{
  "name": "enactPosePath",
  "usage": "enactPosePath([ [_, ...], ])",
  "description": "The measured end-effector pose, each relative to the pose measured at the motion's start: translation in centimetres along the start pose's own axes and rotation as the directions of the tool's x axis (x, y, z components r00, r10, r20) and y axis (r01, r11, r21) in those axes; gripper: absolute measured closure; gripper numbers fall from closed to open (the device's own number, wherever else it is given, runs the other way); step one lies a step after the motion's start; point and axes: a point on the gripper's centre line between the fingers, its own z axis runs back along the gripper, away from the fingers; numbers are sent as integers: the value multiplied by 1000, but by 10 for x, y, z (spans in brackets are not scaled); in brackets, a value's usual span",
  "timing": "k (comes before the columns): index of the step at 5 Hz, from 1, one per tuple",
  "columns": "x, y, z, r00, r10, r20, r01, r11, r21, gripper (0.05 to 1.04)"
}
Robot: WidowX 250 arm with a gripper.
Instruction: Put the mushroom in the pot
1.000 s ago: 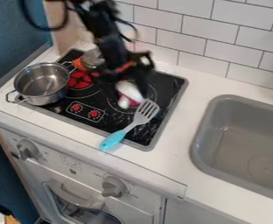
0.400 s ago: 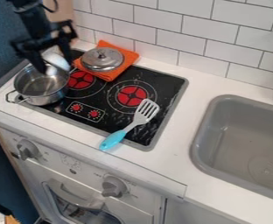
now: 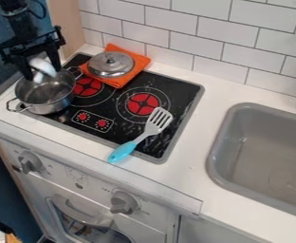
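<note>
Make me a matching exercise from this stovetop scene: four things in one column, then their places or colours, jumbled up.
1. Mushroom
2. Lid
3. Spatula
4. Pot

A. light blue at one end
B. on an orange cloth
C. silver and open-topped
D. held in the end effector

Right pairs: 1-D; 2-B; 3-A; 4-C

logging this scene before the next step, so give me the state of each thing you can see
claw, closed on the mushroom, over the pot
mushroom, held; whether its lower end is below the pot's rim, cannot tell
pot, upright, uncovered
lid, off the pot, knob up
orange cloth, spread under the lid
spatula, lying down
oven door, closed
</note>
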Motion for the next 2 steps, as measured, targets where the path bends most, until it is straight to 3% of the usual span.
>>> enactPosePath([
  [2,-7,-11,-28,999,-42,-33,44,997,65,342],
])
